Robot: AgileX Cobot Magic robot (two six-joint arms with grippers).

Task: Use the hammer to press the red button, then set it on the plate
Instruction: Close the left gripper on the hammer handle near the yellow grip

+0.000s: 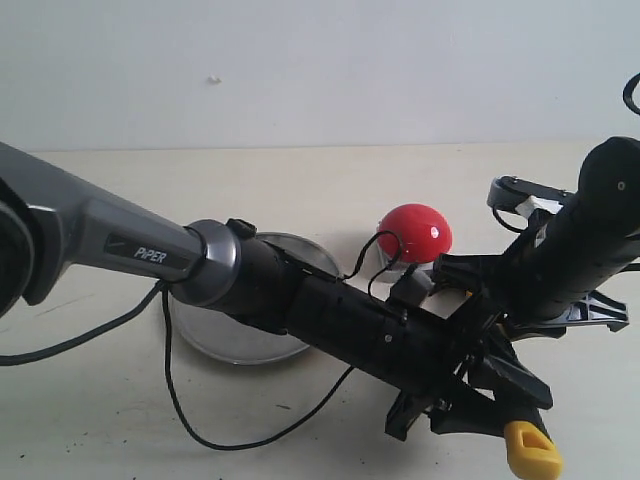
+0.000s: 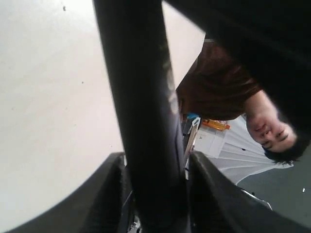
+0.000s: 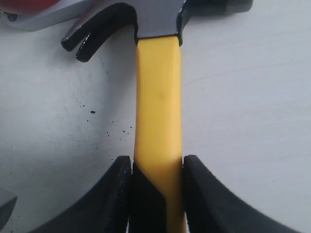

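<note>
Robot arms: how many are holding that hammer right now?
1. The left end effector is closing around the black rubber handle of the claw hammer; the right end effector grips its yellow neck below the dark metal head. No other arm shows.

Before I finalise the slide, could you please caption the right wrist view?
Right end effector grips hammer at yellow neck, head near red button.

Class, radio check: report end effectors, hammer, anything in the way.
Right end effector shut on hammer neck. Left end effector closing on its dark handle. Head beside red button. Left arm crosses above plate.
</note>
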